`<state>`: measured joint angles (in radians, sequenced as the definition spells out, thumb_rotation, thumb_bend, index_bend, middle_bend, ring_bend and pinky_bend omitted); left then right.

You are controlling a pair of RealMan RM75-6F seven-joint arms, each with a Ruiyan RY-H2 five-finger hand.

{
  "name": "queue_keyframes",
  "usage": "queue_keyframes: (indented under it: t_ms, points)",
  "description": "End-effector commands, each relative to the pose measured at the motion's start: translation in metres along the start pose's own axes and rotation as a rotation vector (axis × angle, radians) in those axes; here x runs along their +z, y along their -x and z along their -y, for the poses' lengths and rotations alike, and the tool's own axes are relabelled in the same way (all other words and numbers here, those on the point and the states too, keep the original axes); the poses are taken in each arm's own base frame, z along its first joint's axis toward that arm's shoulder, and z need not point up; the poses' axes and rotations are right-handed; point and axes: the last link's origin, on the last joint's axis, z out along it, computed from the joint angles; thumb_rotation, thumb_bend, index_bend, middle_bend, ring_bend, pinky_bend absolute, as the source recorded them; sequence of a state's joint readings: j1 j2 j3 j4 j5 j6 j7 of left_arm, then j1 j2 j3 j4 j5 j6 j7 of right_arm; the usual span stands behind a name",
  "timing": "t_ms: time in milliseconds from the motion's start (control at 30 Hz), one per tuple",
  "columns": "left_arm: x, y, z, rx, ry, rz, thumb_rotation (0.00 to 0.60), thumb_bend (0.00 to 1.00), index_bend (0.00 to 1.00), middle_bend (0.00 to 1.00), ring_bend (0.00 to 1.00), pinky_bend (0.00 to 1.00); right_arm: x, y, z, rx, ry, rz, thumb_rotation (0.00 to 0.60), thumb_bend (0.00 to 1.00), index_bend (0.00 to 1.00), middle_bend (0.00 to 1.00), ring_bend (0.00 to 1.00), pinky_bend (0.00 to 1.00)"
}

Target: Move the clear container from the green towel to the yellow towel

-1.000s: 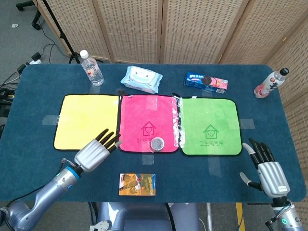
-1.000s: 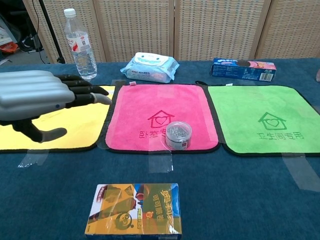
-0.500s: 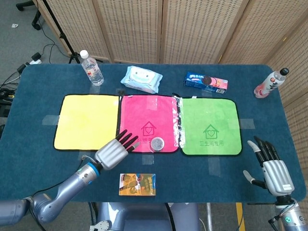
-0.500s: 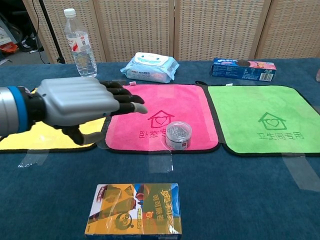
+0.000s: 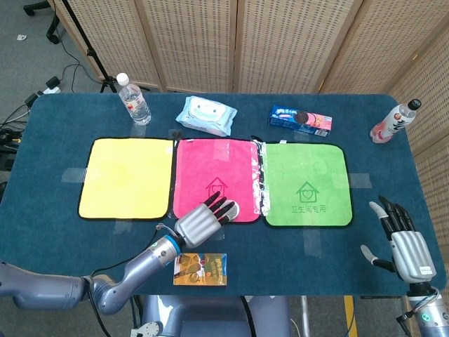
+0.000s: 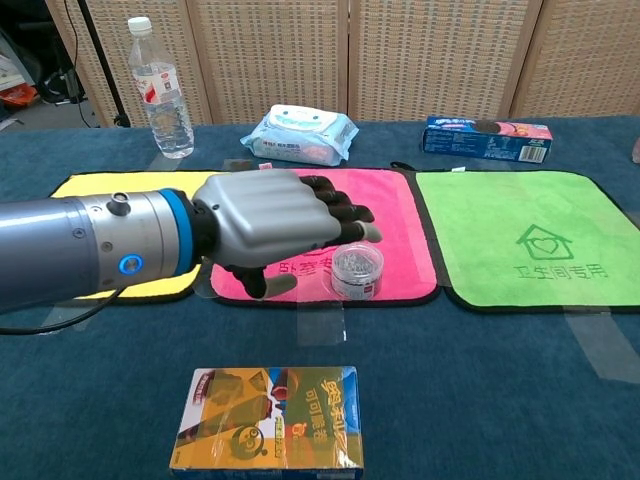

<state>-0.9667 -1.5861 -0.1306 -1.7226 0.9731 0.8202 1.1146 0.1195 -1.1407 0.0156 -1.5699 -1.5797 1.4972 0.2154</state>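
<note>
Clear container (image 6: 357, 270) on pink towel (image 6: 390, 215), labelled

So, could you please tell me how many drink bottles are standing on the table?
2: a clear plastic water bottle at the far left corner, and a pink-labelled bottle near the far right edge. None seems hidden.

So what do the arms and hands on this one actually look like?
Both hands have silver-grey ribbed backs with black fingers. The left hand joins a metallic grey cylindrical forearm through a blue ring, with a small blue-ringed round button on it. The right hand looks the same; its forearm is barely visible.
</note>
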Motion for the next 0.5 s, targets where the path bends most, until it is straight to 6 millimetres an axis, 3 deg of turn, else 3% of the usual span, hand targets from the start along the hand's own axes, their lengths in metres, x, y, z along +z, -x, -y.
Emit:
queue_keyframes:
  t_ms: [33, 500]
  points:
    - [0.008, 0.002, -0.007, 0.016, 0.019, 0.013, 0.6, 0.47, 0.0, 0.0, 0.0, 0.0, 0.0, -0.001, -0.002, 0.003, 0.005, -0.004, 0.6, 0.31, 0.11, 0.0, 0.0, 0.05]
    - [0.03, 0.005, -0.02, 0.053, 0.042, 0.044, 0.6, 0.47, 0.0, 0.0, 0.0, 0.0, 0.0, -0.007, -0.007, 0.026, 0.017, -0.029, 0.6, 0.31, 0.11, 0.0, 0.0, 0.05]
